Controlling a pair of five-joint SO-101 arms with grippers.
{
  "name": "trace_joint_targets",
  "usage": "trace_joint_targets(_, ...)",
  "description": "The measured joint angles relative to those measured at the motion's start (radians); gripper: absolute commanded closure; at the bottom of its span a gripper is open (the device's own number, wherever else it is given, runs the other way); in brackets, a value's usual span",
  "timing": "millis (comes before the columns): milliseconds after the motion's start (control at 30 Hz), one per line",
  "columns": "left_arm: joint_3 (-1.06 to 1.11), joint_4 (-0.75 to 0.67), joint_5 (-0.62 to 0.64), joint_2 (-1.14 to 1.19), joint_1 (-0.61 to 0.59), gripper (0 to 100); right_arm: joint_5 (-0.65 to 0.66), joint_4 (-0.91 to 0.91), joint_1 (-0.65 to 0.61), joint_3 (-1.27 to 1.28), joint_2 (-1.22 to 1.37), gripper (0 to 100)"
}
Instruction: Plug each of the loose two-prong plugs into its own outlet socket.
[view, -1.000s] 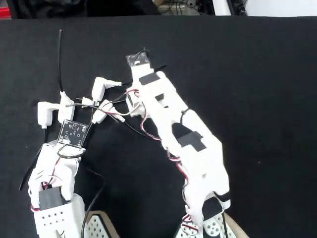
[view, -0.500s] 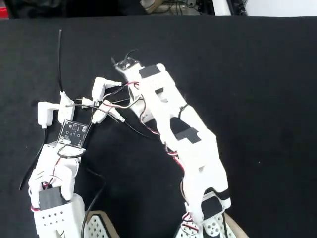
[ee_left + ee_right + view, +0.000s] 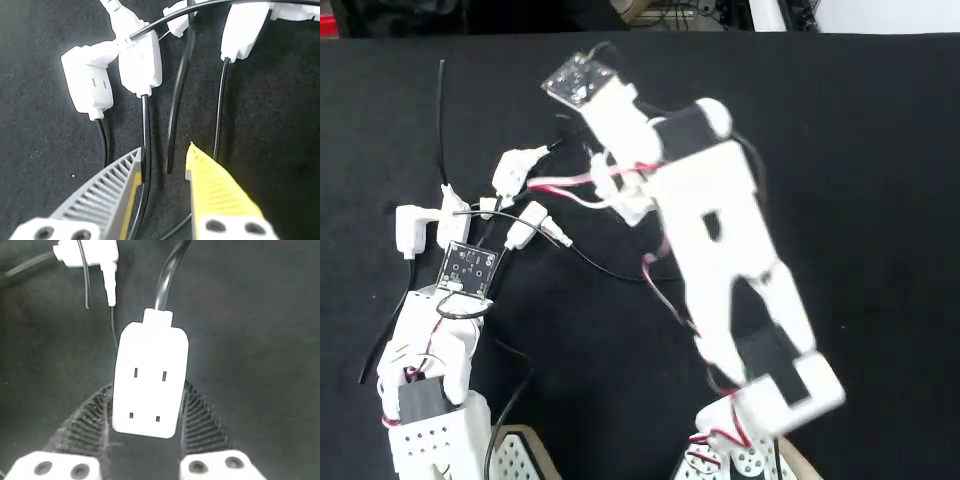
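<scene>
The left gripper (image 3: 165, 148) is hanging open above the black cloth table (image 3: 280, 125), its grey ribbed finger (image 3: 107, 192) and yellow ribbed finger (image 3: 215, 192) standing apart. A loose black cable end (image 3: 170, 167) is lying on the cloth in the gap between the fingertips. Beyond them a white plastic two-slot socket block (image 3: 90, 82) is lying tilted, touching a second white plastic block (image 3: 141, 62), whose black cord (image 3: 145, 130) is running past the grey finger. A third white plastic block (image 3: 242, 30) is lying apart from these, trailing a thin black cord (image 3: 220, 110) towards the yellow finger
</scene>
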Motion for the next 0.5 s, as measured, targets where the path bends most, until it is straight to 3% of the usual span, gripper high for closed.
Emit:
trace_joint_targets(300,0.0,0.0,0.0,0.0,0.0,85,0.091,0.0,-0.144,0.275,-0.537,98.7)
trace_joint_targets(400,0.0,0.002,0.0,0.0,0.0,85,0.138,-0.012,-0.233,0.413,-0.552,98.7)
trace_joint_targets(500,-0.035,0.098,-0.003,0.0,0.003,85,0.161,-0.106,-0.287,0.609,-0.457,98.7)
